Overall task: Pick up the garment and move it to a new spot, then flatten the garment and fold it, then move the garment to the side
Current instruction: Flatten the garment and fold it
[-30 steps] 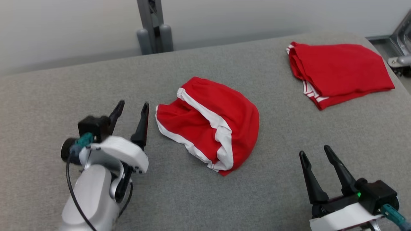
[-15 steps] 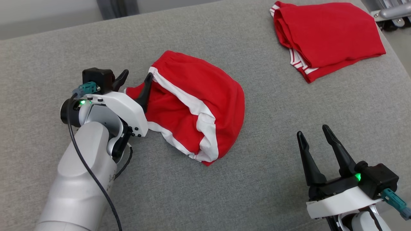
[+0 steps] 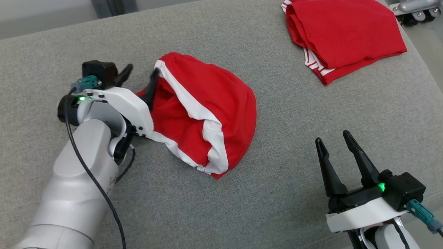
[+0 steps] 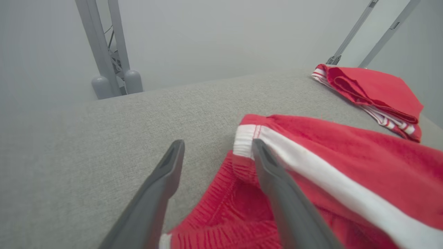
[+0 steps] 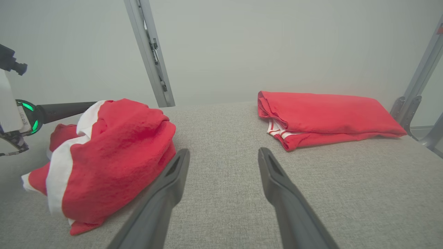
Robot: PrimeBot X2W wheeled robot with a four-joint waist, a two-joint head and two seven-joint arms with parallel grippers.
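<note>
The garment (image 3: 214,103) is a crumpled red piece with white bands, heaped in the middle of the grey padded table (image 3: 294,114). My left gripper (image 3: 141,71) is open at the heap's left edge. In the left wrist view the garment (image 4: 346,145) has its red hem lying between the fingers of that gripper (image 4: 218,143), and the right-hand finger rests against the white band. My right gripper (image 3: 332,136) stands open above bare table, well to the right of the heap. In the right wrist view the garment (image 5: 114,148) lies to the left of that gripper (image 5: 224,151).
A second red garment (image 3: 346,31), folded flat, lies at the table's far right corner; it also shows as the folded garment (image 5: 328,110) ahead of the right gripper. Grey metal posts (image 4: 110,69) stand behind the table's back edge.
The head camera has tipped down and shifted. My left gripper has moved forward and right from bare table to the garment's left edge, still open. The right gripper has stayed put.
</note>
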